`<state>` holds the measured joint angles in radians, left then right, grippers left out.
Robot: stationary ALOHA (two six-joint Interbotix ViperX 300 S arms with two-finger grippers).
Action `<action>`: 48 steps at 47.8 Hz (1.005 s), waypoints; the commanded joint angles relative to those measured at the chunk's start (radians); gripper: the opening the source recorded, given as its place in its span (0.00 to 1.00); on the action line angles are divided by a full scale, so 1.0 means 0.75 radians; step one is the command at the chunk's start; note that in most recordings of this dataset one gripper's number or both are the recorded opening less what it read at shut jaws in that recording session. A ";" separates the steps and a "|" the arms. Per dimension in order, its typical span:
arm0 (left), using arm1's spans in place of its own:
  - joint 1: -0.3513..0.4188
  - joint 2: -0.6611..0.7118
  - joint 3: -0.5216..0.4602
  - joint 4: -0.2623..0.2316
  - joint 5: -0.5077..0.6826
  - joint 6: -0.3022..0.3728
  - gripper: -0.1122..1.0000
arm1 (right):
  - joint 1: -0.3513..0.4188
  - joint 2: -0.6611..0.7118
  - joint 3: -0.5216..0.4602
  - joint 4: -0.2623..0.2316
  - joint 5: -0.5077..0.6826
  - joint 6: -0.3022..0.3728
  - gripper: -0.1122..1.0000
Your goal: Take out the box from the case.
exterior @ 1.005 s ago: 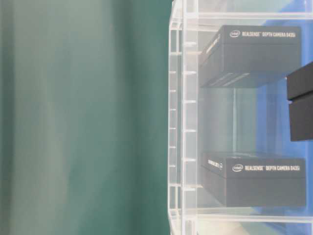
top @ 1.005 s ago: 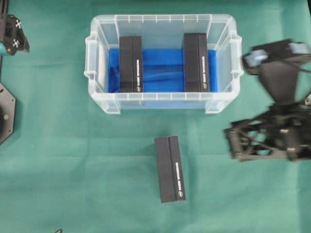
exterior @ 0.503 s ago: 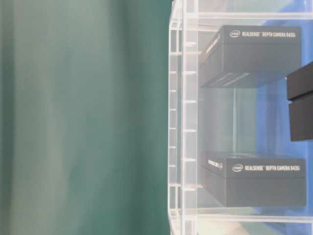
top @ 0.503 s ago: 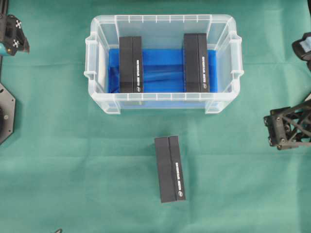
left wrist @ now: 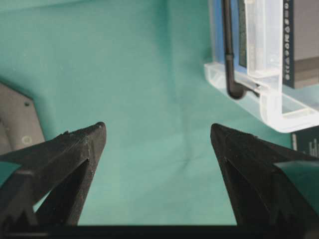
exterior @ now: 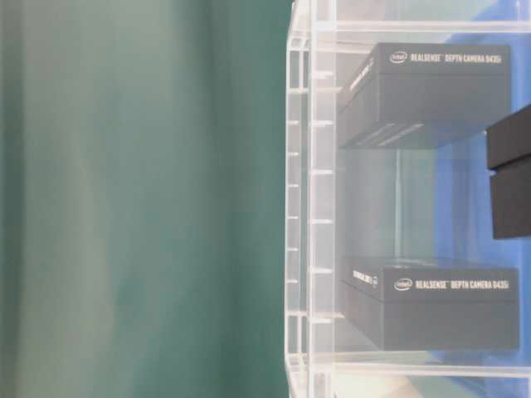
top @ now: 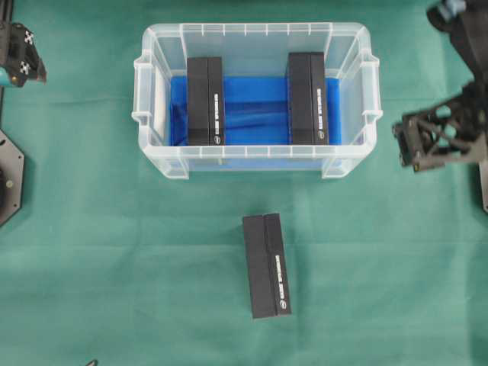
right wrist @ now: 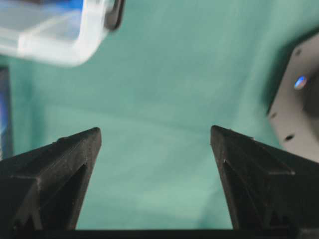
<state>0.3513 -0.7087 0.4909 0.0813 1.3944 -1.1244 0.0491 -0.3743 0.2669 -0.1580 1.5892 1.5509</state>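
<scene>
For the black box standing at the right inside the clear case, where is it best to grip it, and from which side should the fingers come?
Come from straight above. The right black box stands on edge in the case, so only its narrow top face is exposed. Probably close the fingers across that short width, near mid-length; the blue floor is bare beside it, while the right wall leaves less room.

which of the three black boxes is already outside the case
The black box on the green cloth, lying alone in front of the case. The other two boxes, left and right, stand inside on the blue lining.
</scene>
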 commanded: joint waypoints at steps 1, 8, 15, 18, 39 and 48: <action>-0.004 0.000 -0.014 0.002 -0.006 0.002 0.92 | -0.080 -0.012 -0.002 -0.008 -0.008 -0.072 0.88; -0.004 0.000 -0.014 0.000 -0.006 0.002 0.92 | -0.221 -0.022 0.041 -0.020 -0.063 -0.190 0.88; -0.004 0.000 -0.014 0.002 -0.006 0.002 0.92 | -0.340 -0.037 0.112 -0.025 -0.160 -0.264 0.88; -0.004 0.000 -0.014 0.002 -0.006 0.002 0.92 | -0.385 -0.045 0.143 -0.025 -0.209 -0.290 0.88; -0.004 0.000 -0.014 0.002 -0.006 0.004 0.92 | -0.419 -0.074 0.174 -0.010 -0.250 -0.301 0.88; -0.004 0.002 -0.016 0.000 -0.006 0.004 0.92 | -0.419 -0.072 0.176 -0.002 -0.250 -0.301 0.88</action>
<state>0.3497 -0.7087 0.4909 0.0813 1.3929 -1.1229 -0.2623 -0.4157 0.4080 -0.1611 1.4051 1.3269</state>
